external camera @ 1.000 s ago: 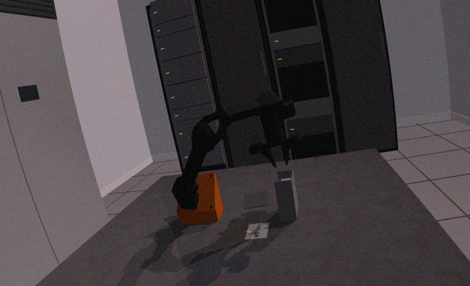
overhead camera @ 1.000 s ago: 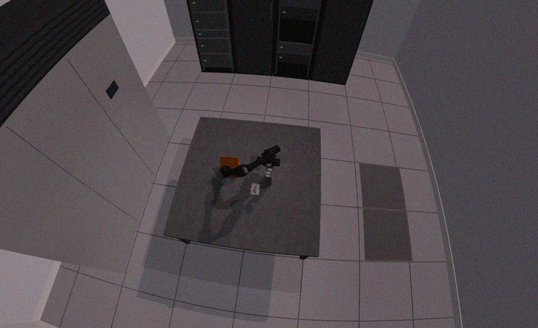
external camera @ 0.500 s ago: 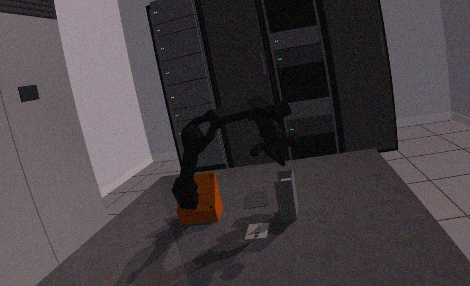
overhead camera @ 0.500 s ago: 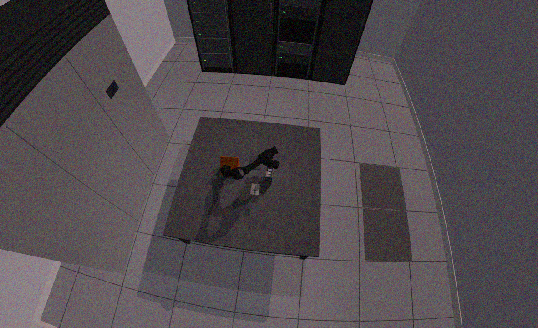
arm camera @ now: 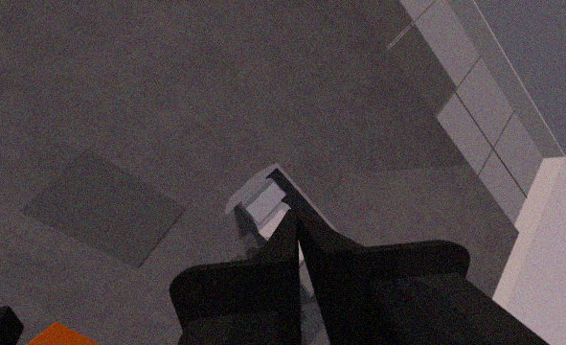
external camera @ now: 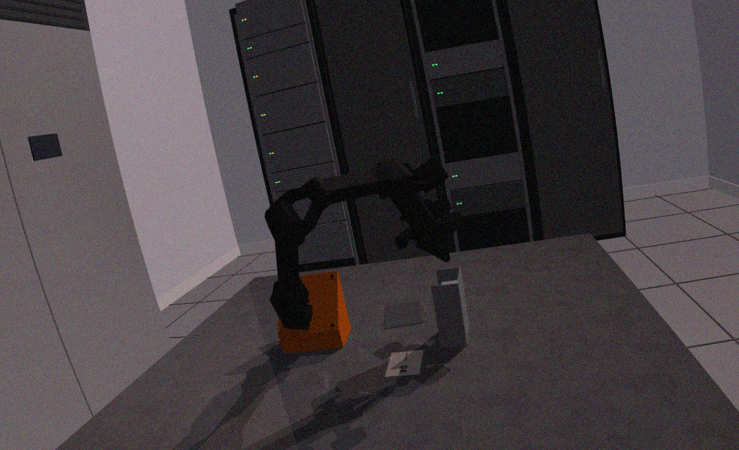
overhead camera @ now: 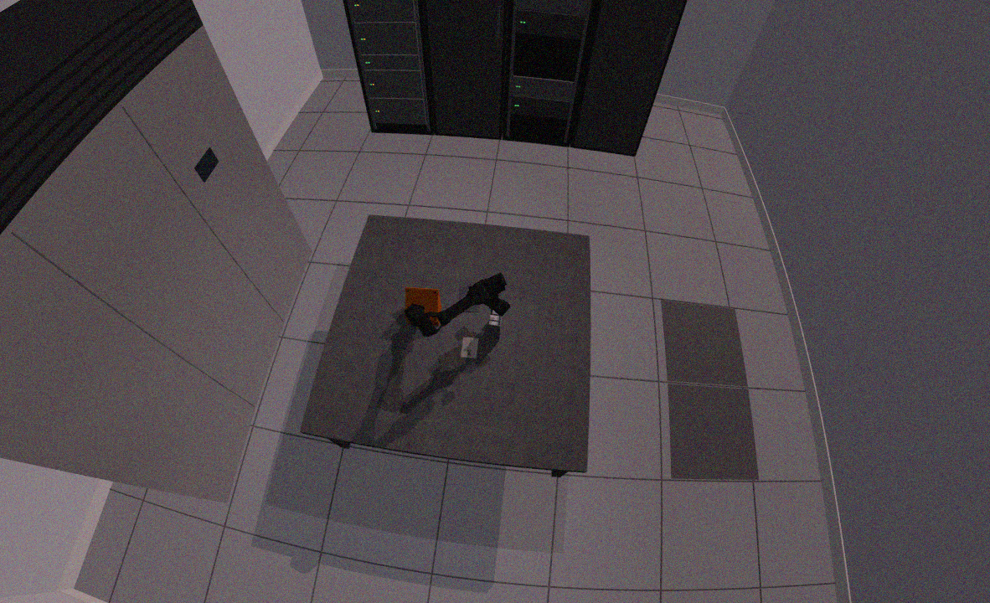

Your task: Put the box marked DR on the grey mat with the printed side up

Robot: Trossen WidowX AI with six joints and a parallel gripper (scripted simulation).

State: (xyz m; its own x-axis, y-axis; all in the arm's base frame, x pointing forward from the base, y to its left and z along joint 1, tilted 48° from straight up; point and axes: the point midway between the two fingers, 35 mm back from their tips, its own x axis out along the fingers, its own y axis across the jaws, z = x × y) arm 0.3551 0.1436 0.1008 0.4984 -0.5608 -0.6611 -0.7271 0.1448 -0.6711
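One table carries the bin, which stands below my pincer. The boxes stand inside, long axes seemingly upright; I judge DR is among them, but cannot tell which. My pincer is clenched on nothing, its tips above the bin; I'd need to open before reaching down.
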